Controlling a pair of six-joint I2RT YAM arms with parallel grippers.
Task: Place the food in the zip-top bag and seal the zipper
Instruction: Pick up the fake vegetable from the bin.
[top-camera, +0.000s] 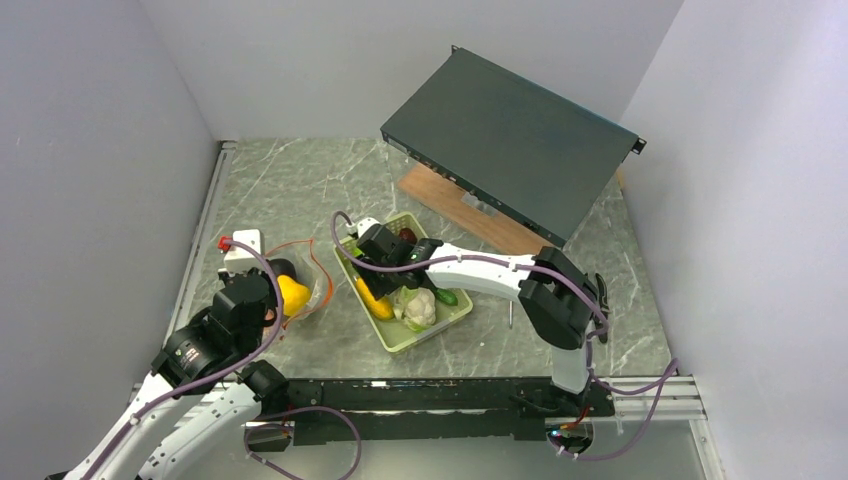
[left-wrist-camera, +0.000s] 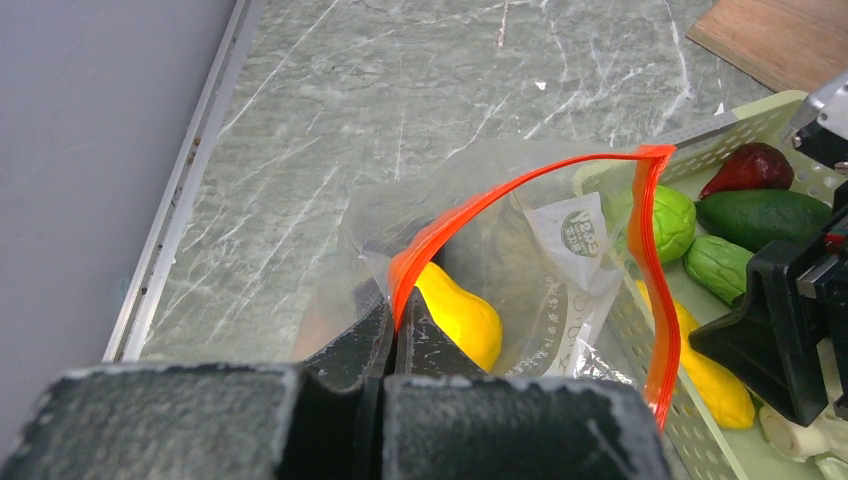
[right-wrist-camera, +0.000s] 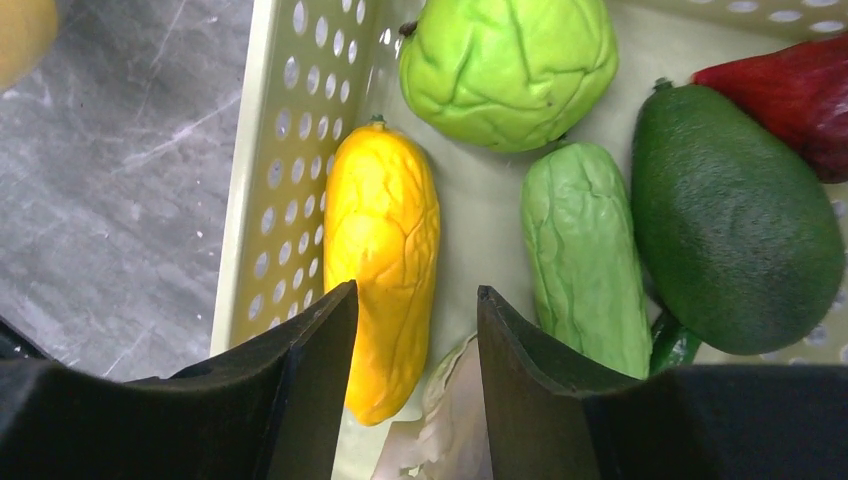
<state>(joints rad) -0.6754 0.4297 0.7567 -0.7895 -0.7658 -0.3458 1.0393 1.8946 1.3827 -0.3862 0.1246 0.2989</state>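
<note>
Left gripper: by the table's left edge, jaws closed tight on the rim of the zip-top bag, pinching right at the zipper. The bag sits on the table near the left edge, about mid-depth, just left of the basket. Its mouth is held up and open and the zipper is not sealed. The red-orange strip arches from the fingers over to a corner that stands clear of the basket's left wall. Inside the bag: one yellow toy piece low by the pinch, plus a white paper packet with a round green mark. A red plug with a purple cable is part of the left gripper.

The basket is pale green with perforated walls, at the table's centre, turned at an angle. In it:
- yellow corn along the left long wall
- round light green piece toward the far end by the same wall
- pale green ridged piece beside the corn
- dark green oval piece right of that
- dark red piece at the far right side
- white cauliflower at the near end

Right gripper: reaching in over the basket, jaws apart, tips low over the corn's near end. The left finger overlaps the corn's edge; contact cannot be told.

Far right corner of the table: a dark flat metal box, tilted, its low edge over a wooden board.
</note>
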